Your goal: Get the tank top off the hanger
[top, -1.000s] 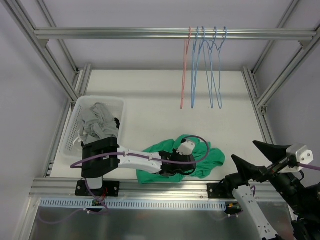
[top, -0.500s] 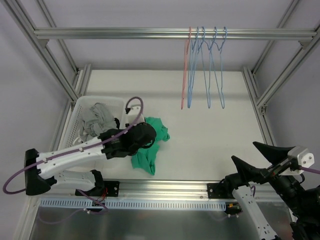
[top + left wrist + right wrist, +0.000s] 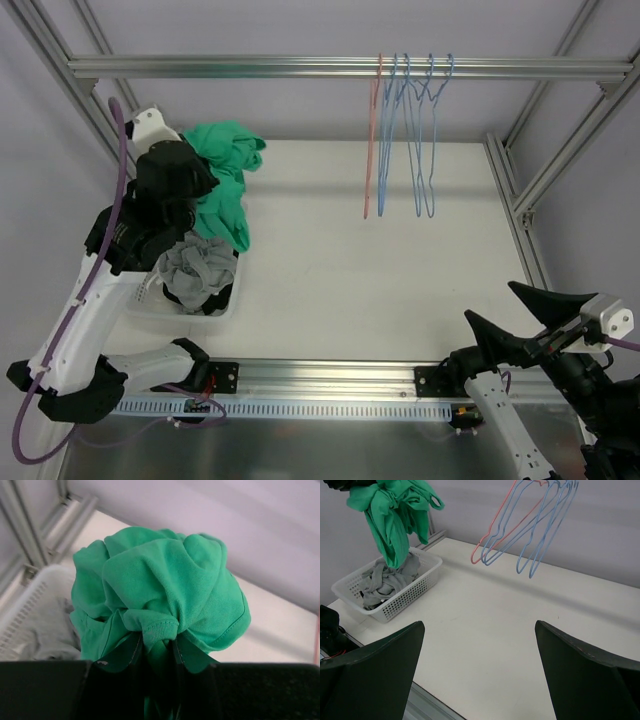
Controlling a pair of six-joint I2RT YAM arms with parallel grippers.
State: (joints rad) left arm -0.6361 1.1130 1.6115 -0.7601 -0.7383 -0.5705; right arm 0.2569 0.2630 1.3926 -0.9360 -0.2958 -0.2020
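Observation:
The green tank top [image 3: 226,178] hangs bunched from my left gripper [image 3: 190,176], which is raised high at the back left, above the white basket [image 3: 228,296]. In the left wrist view the gripper [image 3: 156,642] is shut on a fold of the tank top [image 3: 165,580], with cloth squeezed between the jaws. The tank top [image 3: 395,515] is on no hanger. A red hanger [image 3: 371,140] and several blue hangers [image 3: 417,130] hang bare on the top rail. My right gripper [image 3: 492,304] stands open and empty at the near right, high over the table [image 3: 479,625].
The basket [image 3: 407,592] holds crumpled grey clothes [image 3: 198,268] below the dangling tank top. Aluminium frame posts [image 3: 70,75] stand at the table's corners and a rail [image 3: 250,66] runs across the back. The hangers [image 3: 530,525] dangle over the back right.
My left arm has swung the tank top from the table's front middle up and to the left, over the basket. The right arm has not moved.

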